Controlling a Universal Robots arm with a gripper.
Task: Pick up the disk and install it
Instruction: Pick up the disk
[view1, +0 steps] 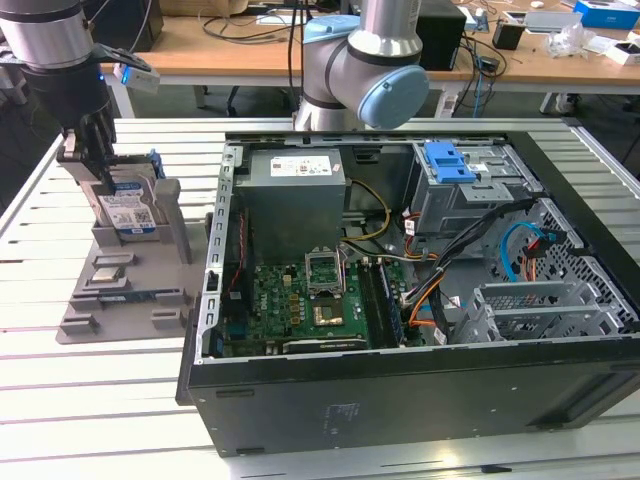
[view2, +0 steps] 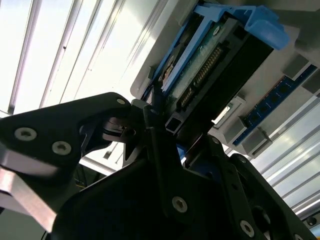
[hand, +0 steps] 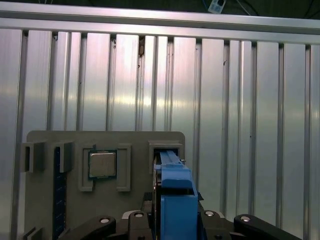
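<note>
The disk (view1: 132, 212) stands upright on its edge in a slot of the grey holder (view1: 120, 310), on the exterior view's left. It is silver with a white-and-blue label and blue rails. My gripper (view1: 103, 180) reaches down over its top end, a finger on either side, shut on it. In the second wrist view the black fingers (view2: 150, 120) press against the disk (view2: 210, 65) near its connector end. The first wrist view looks along the disk's blue rail (hand: 175, 200), which runs between the gripper's links (hand: 172, 222).
The holder also carries a processor chip (hand: 102, 164) and a memory stick (hand: 59, 190). On the exterior view's right lies the open computer case (view1: 400, 390), with a grey drive cage and blue latch (view1: 450, 165), a power-supply box (view1: 295, 190) and loose cables. The arm's base (view1: 360, 70) stands behind the case.
</note>
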